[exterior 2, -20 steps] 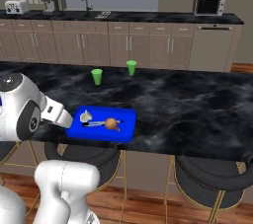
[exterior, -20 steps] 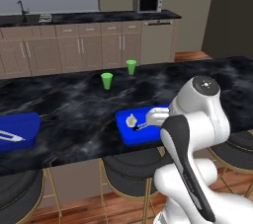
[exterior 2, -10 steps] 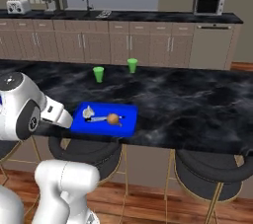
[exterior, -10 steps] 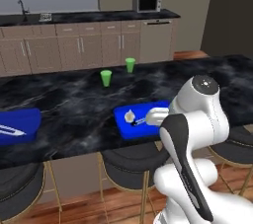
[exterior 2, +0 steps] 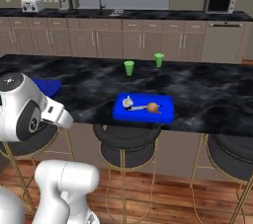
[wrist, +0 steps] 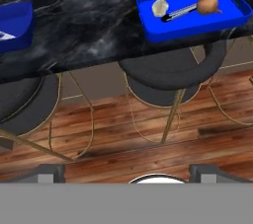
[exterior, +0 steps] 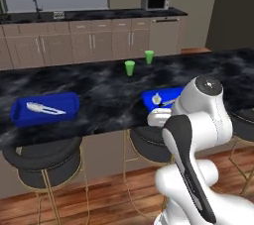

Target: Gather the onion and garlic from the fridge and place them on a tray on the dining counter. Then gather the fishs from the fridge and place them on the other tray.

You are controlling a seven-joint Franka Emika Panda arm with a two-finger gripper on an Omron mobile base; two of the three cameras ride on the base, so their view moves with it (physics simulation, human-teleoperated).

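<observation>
the claw (wrist: pixel 126 171) stands wide open and holds nothing; its two dark fingertips (wrist: pixel 48 171) rise at the bottom of the hand view, over the wooden floor (wrist: pixel 123 129) and well short of the dining desk (exterior 2: pixel 197 87). on that black, white-veined desk a blue tray (exterior 2: pixel 144 108) sits at the near edge, above a dark round stool (exterior 2: pixel 126 139). in it the onion (exterior 2: pixel 153 107) lies toward the right and the pale garlic (exterior 2: pixel 128 101) toward the left, with a slim dark and silver thing between them that is too small to name; whether it touches either cannot be told. a second blue tray (exterior: pixel 45 107) sits well apart to the left along the same near edge, and a slender silver-grey fish (exterior: pixel 45 108) lies across it. two green cups (exterior: pixel 130 67) stand farther back on the desk, near each other, the right one further away. behind, against the far wall, a counter on beige cabinets carries a microwave (exterior: pixel 155 0).
</observation>
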